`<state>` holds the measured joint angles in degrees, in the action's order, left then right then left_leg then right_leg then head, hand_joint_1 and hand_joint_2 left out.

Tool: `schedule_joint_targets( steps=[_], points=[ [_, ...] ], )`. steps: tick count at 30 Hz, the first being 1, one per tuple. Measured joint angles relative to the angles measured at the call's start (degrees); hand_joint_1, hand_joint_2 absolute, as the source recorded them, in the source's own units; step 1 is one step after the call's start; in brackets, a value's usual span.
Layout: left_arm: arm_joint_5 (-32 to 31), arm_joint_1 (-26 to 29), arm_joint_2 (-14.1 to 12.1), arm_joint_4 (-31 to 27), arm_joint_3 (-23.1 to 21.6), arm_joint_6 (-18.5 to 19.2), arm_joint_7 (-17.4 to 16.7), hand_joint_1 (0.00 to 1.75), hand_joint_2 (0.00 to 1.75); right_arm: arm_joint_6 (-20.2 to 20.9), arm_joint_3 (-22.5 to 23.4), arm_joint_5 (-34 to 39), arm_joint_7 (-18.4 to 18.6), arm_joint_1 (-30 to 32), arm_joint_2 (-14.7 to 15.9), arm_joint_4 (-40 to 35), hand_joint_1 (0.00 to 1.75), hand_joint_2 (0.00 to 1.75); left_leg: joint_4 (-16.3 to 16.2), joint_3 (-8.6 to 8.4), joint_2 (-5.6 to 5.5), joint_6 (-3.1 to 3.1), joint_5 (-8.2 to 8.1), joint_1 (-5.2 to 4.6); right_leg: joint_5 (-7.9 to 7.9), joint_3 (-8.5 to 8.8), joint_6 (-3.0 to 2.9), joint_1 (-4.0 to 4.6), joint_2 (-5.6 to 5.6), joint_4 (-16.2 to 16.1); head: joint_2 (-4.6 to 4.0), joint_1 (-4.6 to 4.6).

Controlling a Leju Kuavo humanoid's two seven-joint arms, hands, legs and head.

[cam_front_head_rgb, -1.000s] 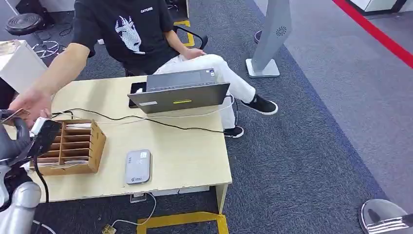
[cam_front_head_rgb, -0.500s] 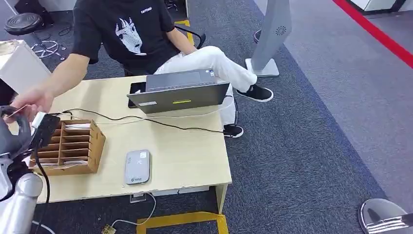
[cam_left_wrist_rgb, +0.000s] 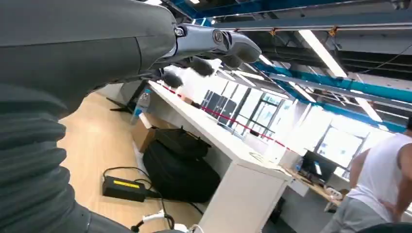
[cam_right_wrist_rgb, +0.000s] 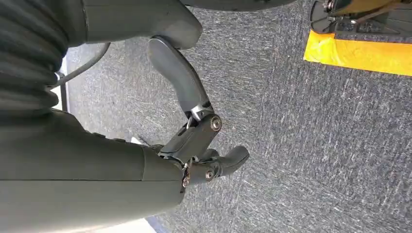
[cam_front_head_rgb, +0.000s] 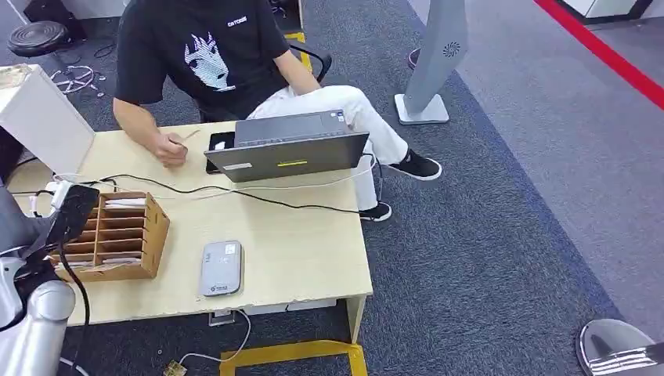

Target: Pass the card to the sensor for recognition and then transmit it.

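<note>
The card (cam_front_head_rgb: 190, 135) is a thin tan slip in the hand (cam_front_head_rgb: 167, 148) of a person seated behind the table, just left of the laptop. The sensor (cam_front_head_rgb: 221, 268), a flat grey reader, lies near the table's front edge. My left hand (cam_front_head_rgb: 17, 225) is raised at the table's left end beside the wooden box; in the left wrist view its fingers (cam_left_wrist_rgb: 214, 42) stretch out with nothing between them. My right hand (cam_right_wrist_rgb: 194, 145) hangs over the carpet, its thumb apart from its fingers, holding nothing.
A wooden slotted box (cam_front_head_rgb: 117, 235) stands on the light table (cam_front_head_rgb: 305, 251) at the left. An open laptop (cam_front_head_rgb: 286, 149) sits at the back, with black cables running across. A white box (cam_front_head_rgb: 43, 117) is at the far left. A grey stand (cam_front_head_rgb: 434, 70) rises behind on the carpet.
The person's hand took the card from my left hand and drew back to the table beside the laptop. My left hand has sunk slightly and now holds nothing.
</note>
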<state>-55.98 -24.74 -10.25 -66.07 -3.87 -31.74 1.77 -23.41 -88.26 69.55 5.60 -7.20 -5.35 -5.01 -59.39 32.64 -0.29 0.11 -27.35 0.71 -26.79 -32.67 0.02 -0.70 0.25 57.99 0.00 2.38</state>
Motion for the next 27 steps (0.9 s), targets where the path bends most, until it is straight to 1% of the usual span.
schedule_joint_targets(
  steps=[2, 4, 8, 13, 17, 21, 23, 26, 27],
  points=[
    [0.5, 1.4, 0.1, -2.4, -0.1, 0.2, 0.5, 0.00, 1.75, 0.0, 0.0, 0.1, 0.3, 0.0, 0.0, 0.0, 0.00, 1.75, 0.0, 0.00, 0.03, 0.00, 0.00, 0.00, 0.00, 0.00, 0.00, 0.00, 0.02, 0.0, 0.00, -0.04],
    [0.8, 3.4, 0.2, -6.3, -0.4, 0.7, 0.6, 0.00, 1.75, 0.0, 0.0, 0.4, 0.5, 0.2, 0.0, 0.0, 0.00, 1.75, 0.0, 0.01, 0.05, 0.00, -0.01, 0.00, 0.00, 0.00, 0.00, 0.00, 0.02, 0.0, 0.00, 0.00],
    [1.4, 8.5, 0.0, -14.7, -0.4, 0.8, 0.1, 0.00, 1.75, 0.0, 0.0, 1.4, 0.7, 0.4, 0.0, 0.1, 0.00, 1.75, 0.0, 0.06, 0.07, 0.01, -0.03, 0.00, -0.02, -0.05, 0.01, 0.00, 0.04, 0.0, 0.00, -0.02],
    [1.9, 15.0, -0.5, -22.5, -0.4, 0.6, 0.1, 0.00, 1.75, 0.1, 0.0, 2.6, 0.6, 0.6, 0.0, 0.2, 0.00, 1.75, 0.0, 0.10, 0.07, 0.01, -0.04, 0.00, -0.02, -0.07, 0.01, 0.00, 0.04, 0.0, 0.00, -0.02],
    [1.9, 23.4, -0.5, -29.8, 0.0, -0.6, 0.9, 0.00, 1.75, 0.7, 0.0, 3.9, 0.5, 1.0, 0.0, 0.5, 0.00, 1.75, 0.0, 0.12, 0.15, 0.01, -0.05, 0.00, -0.03, -0.11, 0.02, -0.01, 0.11, 0.0, 0.00, -0.02],
    [1.9, 31.9, -0.1, -36.6, 1.5, -2.5, 2.2, 0.00, 1.75, 1.0, 0.1, 5.1, 0.3, 1.4, -0.3, 1.1, 0.00, 1.75, 0.0, 0.20, 0.15, 0.05, -0.08, 0.00, -0.05, -0.19, 0.03, -0.01, 0.11, 0.0, 0.00, -0.04],
    [1.9, 35.4, 0.4, -39.4, 2.4, -3.3, 2.6, 0.00, 1.75, 1.0, 0.1, 5.5, 0.4, 1.5, -0.5, 1.4, 0.00, 1.75, 0.0, 0.22, 0.15, 0.07, -0.11, 0.00, -0.06, -0.22, 0.04, -0.01, 0.11, 0.0, 0.00, -0.06],
    [2.0, 40.6, 2.0, -43.1, 4.1, -3.9, 3.2, 0.00, 1.75, 1.0, 0.1, 6.1, 0.5, 1.6, -0.9, 2.0, 0.00, 1.75, 0.0, 0.25, 0.15, 0.12, -0.14, 0.00, -0.07, -0.22, 0.05, 0.00, 0.10, 0.0, 0.00, -0.06],
    [2.3, 42.2, 2.9, -44.2, 4.8, -3.9, 3.4, 0.00, 1.75, 1.1, 0.1, 6.4, 0.5, 1.7, -1.1, 2.3, 0.00, 1.75, 0.0, 0.25, 0.15, 0.12, -0.14, 0.00, -0.08, -0.22, 0.06, 0.00, 0.10, 0.0, 0.00, -0.04]
  ],
)
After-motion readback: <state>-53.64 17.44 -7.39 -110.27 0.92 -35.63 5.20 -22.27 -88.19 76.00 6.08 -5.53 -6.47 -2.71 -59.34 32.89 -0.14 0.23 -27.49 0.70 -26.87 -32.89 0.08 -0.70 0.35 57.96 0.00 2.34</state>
